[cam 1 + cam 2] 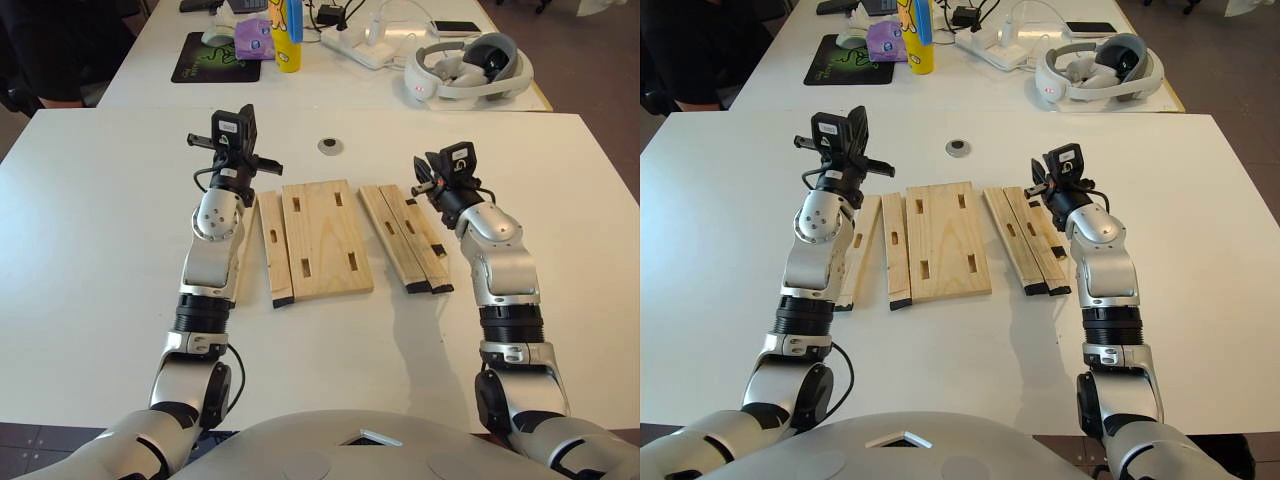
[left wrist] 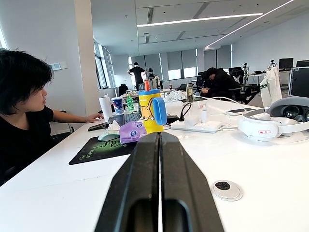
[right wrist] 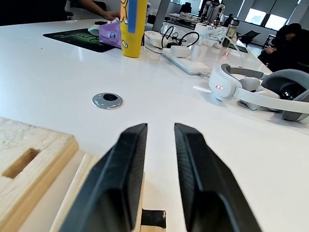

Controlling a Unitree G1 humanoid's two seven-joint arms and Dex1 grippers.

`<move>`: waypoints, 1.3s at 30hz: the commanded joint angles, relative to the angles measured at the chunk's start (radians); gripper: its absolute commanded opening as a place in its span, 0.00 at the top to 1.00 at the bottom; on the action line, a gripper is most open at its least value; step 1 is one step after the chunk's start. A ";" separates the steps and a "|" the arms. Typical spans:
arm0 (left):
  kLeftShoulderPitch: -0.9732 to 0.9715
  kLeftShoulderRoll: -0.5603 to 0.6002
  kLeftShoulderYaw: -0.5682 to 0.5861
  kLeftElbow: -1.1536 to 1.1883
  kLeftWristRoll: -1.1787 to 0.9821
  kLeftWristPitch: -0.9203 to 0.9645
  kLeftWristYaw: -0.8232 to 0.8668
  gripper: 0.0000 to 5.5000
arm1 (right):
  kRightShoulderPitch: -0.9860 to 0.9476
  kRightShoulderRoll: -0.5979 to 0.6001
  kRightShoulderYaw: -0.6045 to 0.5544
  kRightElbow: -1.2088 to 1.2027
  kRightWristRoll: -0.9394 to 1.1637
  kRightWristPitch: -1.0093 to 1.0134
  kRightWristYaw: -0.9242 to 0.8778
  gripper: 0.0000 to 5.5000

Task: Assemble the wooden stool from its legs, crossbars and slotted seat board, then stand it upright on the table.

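Plainly, nothing is joined yet: every part lies flat on the table [image 1: 120, 220]. The seat board [image 1: 322, 238], with its 4 slots, sits in the middle. The left slats [image 1: 275, 250] lie just beside one long edge, 1 of them partly under the left arm. The right slats [image 1: 405, 240], at least 2 lying side by side and touching, are just beside the other edge.

The left gripper [image 2: 159, 145] hangs above the far end of the left slats, its fingers [image 2: 135, 183] pressed flat together with nothing between them. The right gripper [image 3: 161, 133] is low over the far end of the right slats, its fingers [image 3: 120, 169] a narrow gap apart and empty.

The wood looks bare and dry, so it is likely light, stiff and not slippery. A firm pinch should not mark it. The trouble is that everything lies flat, with no room under a piece for a finger. A slat is best taken across its narrow width, edge to edge, near the middle so it does not tip. The right pair may need parting first, since they touch. The board looks too wide to span — it probably needs a pinch through its thickness at an edge, or a slide to the table's rim. The slots will likely fit tightly, so each part should go in square.
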 commanded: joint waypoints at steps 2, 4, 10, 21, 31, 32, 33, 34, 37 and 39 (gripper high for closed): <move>0.004 -0.006 0.005 0.003 0.002 -0.004 0.016 1.00 | -0.020 -0.028 0.005 0.014 0.002 0.011 0.023 0.67; 0.011 -0.009 0.004 0.000 0.003 -0.004 0.020 1.00 | -0.019 -0.043 0.004 0.022 -0.004 0.018 0.030 0.62; 0.036 -0.013 0.006 -0.025 -0.002 0.008 0.026 1.00 | -0.021 -0.133 0.003 0.100 -0.013 0.081 0.093 0.56; 0.056 -0.010 0.008 -0.055 -0.003 0.029 0.020 1.00 | 0.022 -0.246 0.037 0.155 0.010 0.147 0.274 0.56; 0.061 -0.012 0.009 -0.075 -0.008 0.036 0.017 1.00 | 0.059 -0.265 0.075 0.107 0.000 0.159 0.321 0.56; 0.061 -0.012 0.009 -0.075 -0.008 0.037 0.017 1.00 | 0.060 -0.264 0.075 0.105 0.001 0.161 0.320 0.56; 0.061 -0.012 0.009 -0.075 -0.008 0.037 0.016 1.00 | 0.062 -0.264 0.075 0.104 0.001 0.163 0.320 0.56; 0.061 -0.012 0.009 -0.075 -0.008 0.038 0.016 1.00 | 0.062 -0.264 0.075 0.104 0.000 0.166 0.319 0.56; 0.061 -0.010 0.010 -0.075 -0.007 0.041 0.015 1.00 | 0.062 -0.266 0.083 0.105 -0.003 0.170 0.324 0.56; 0.059 -0.010 0.010 -0.074 -0.007 0.041 0.015 1.00 | 0.064 -0.265 0.084 0.110 -0.006 0.169 0.322 0.56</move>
